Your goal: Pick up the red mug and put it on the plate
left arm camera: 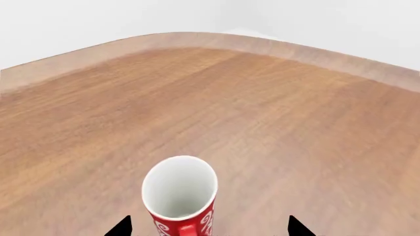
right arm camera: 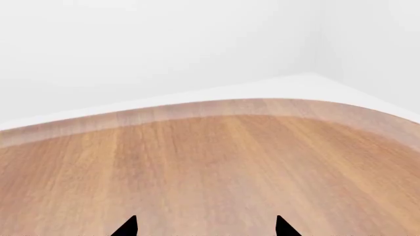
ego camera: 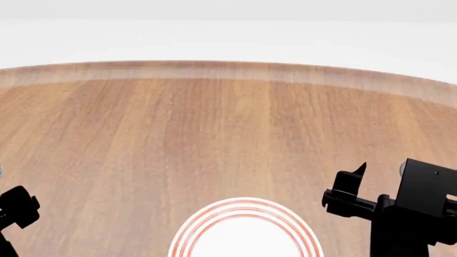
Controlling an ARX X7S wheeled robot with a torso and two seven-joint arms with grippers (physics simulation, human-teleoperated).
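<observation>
Both black left fingertips stand apart, released, flanking one slim red ceramic mug on the wooden table. The right gripper is likewise spread, holding nothing. One round white red-ringed plate lies at six o'clock in the head view.

No readable text, labels, brands or numbers in any view. The red mug is plain with a white inside, no lettering. The plate carries plain red rings only. Tabletop is bare wood grain, no signs.
</observation>
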